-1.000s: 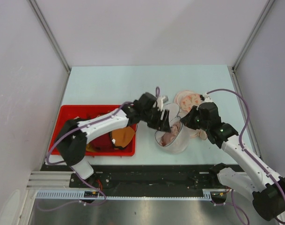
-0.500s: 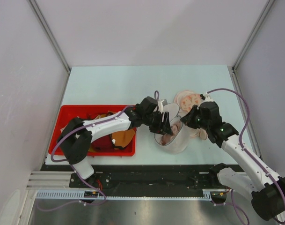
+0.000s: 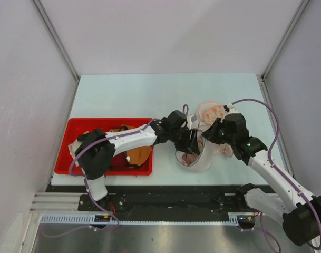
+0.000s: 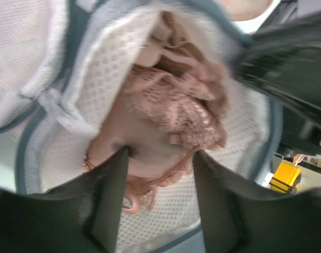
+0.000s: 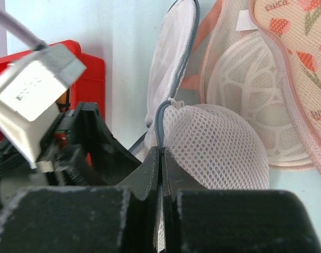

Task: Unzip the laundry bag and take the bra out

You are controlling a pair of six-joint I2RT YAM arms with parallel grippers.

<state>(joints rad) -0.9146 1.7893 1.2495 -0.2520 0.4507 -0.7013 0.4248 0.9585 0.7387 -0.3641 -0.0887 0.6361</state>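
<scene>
The laundry bag [image 3: 198, 158], white mesh with a dark rim, lies open near the table's front and fills the left wrist view [image 4: 70, 121]. The bra [image 4: 165, 116], pale pink with lace trim, lies inside it and shows in the top view [image 3: 187, 157]. My left gripper [image 4: 160, 154] is open inside the bag's mouth, its fingers either side of the bra's lower edge; in the top view it is at the bag's opening [image 3: 194, 143]. My right gripper [image 5: 161, 150] is shut on the bag's dark zip rim, holding the bag [image 5: 218, 147] up; it is at the bag's right side in the top view [image 3: 209, 136].
A red tray [image 3: 76, 126] holding an orange bra [image 3: 138, 154] and a maroon bra [image 3: 117, 161] stands at the left. A pinkish round mesh bag [image 3: 213, 112] with peach patterned fabric lies just behind the laundry bag and at the right in the right wrist view [image 5: 287, 63].
My left gripper has moved right and further into the bag's mouth. The bag's opening has shifted slightly right. The right gripper has kept its hold on the rim.
</scene>
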